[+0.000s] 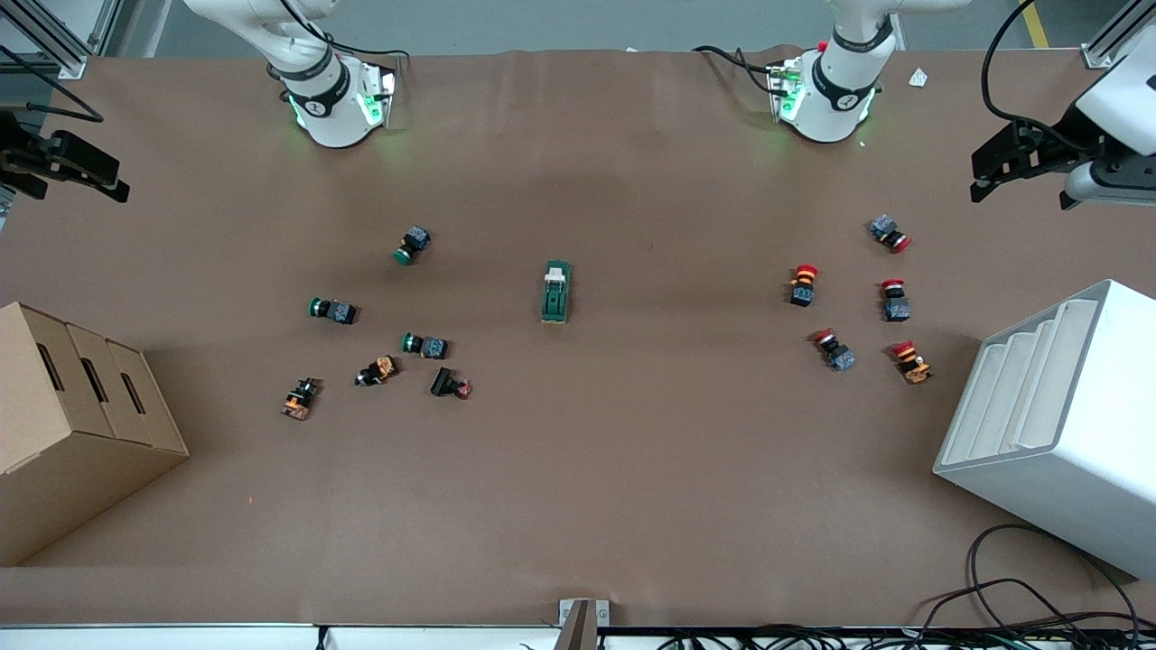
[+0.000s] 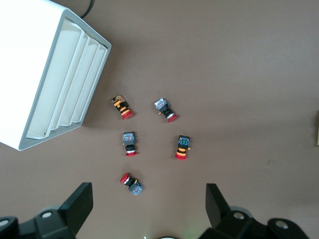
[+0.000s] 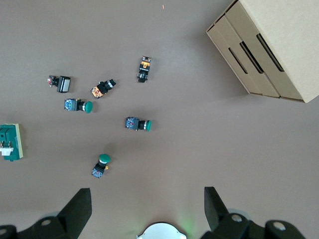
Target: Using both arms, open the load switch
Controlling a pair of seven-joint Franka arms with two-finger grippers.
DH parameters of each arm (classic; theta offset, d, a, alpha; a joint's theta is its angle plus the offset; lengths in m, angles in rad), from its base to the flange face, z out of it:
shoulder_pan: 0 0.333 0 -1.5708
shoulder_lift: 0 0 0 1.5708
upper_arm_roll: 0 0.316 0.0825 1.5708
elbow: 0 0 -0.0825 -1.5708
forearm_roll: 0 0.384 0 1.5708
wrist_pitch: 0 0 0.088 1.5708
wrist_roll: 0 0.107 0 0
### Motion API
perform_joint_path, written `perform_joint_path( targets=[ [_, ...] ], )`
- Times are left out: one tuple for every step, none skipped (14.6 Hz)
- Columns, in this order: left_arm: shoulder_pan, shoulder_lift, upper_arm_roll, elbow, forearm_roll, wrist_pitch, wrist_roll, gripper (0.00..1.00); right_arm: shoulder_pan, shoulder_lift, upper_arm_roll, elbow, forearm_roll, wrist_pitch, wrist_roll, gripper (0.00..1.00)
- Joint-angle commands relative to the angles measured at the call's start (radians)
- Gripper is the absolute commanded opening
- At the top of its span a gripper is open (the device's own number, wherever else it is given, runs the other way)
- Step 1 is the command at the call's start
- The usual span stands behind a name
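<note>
dark green plastic, boxy and matte, the load switch lies alone at the middle of the brown paper-covered table, its long axis running from the robots' bases toward the front camera, with the pale lever piece at the end nearer the bases.

the left gripper hangs high over the left arm's end of the table, above the white slotted rack, its fingers spread wide and holding nothing. the right gripper hangs likewise over the right arm's end, above the cardboard box, also wide and empty. the switch lies well apart from both, roughly midway between them, so neither arm looks clearly nearer; each must travel inward toward the table's centre.

in the right wrist view the switch shows at the frame's edge, past the cluster of round green-capped push-buttons. the left wrist view shows only a sliver at its edge that may be the switch, past the glossy red-capped push-buttons.

judging from this, the next move calls for one gripper to pinch the block across its narrow sides while the other works the lever end.
</note>
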Motion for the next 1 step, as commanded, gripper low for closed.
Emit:
perform_joint_path(
  targets=[
    [0.009,0.012,-0.008,0.026,0.014,-0.010,0.003,1.00,-0.002,-0.035,0.000,-0.036,0.020,0.005,0.019,1.00]
  ],
)
